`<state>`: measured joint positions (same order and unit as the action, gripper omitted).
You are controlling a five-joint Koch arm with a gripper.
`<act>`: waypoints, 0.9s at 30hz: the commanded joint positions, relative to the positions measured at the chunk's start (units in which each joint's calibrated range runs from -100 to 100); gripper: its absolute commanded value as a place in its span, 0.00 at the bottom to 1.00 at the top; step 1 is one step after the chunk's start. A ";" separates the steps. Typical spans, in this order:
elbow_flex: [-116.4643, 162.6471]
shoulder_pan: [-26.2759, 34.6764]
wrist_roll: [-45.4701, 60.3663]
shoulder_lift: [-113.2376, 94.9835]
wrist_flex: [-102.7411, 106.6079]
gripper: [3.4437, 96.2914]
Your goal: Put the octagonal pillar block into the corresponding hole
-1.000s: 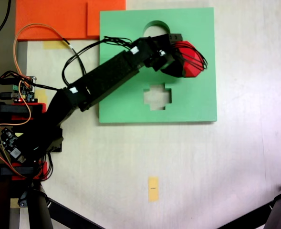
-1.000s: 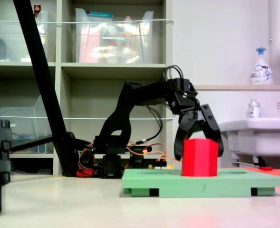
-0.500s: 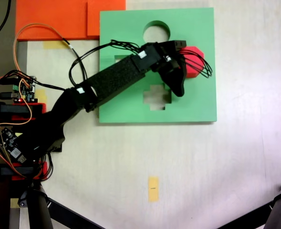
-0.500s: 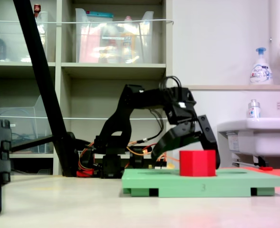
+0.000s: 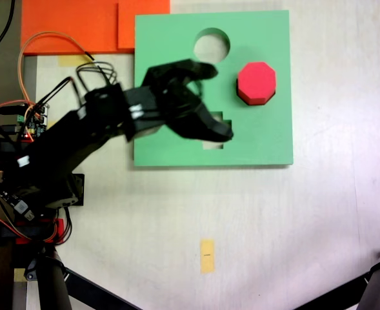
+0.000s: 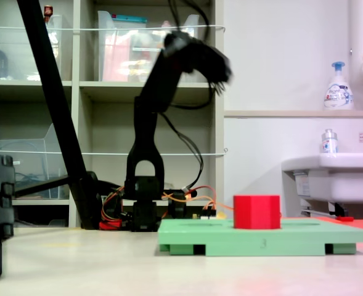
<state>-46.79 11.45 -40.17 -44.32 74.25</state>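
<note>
- Since the earlier frames the arm has been raised and drawn back from the octagonal pillar block (image 5: pixel 256 81), and the end effector (image 5: pixel 209 97) is now seen high above the board, blurred by motion in both exterior views
- In the first exterior view its two dark fingers are spread well apart with nothing between them
- A small "3" can be read on the front edge of the light-green foam board (image 6: pixel 264 235) in the second exterior view; the label on the pump bottle (image 6: pixel 338 86) is too small to read
- The corresponding hole is filled and hidden by the block, which is sunk partly in, its upper part standing above the board
- The cross-shaped cutout (image 5: pixel 213 132) is partly covered by a finger; the round cutout (image 5: pixel 211 44) is seen whole
- The block is bright red with a flat eight-sided top; the board is a flat square slab with notches along its lower edge
- Orange sheets (image 5: pixel 80 24) are cut off at the first exterior view's top
</note>
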 commanded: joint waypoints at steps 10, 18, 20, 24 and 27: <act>18.58 -15.68 24.47 -23.00 -16.53 0.55; 85.87 -16.70 29.01 -48.69 -68.81 0.51; 98.44 -15.58 31.50 -53.30 -71.99 0.51; 122.46 -13.53 35.16 -55.68 -85.18 0.49; 132.93 -12.80 40.15 -55.68 -86.05 0.49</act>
<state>85.79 -1.83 -3.25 -98.91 -7.00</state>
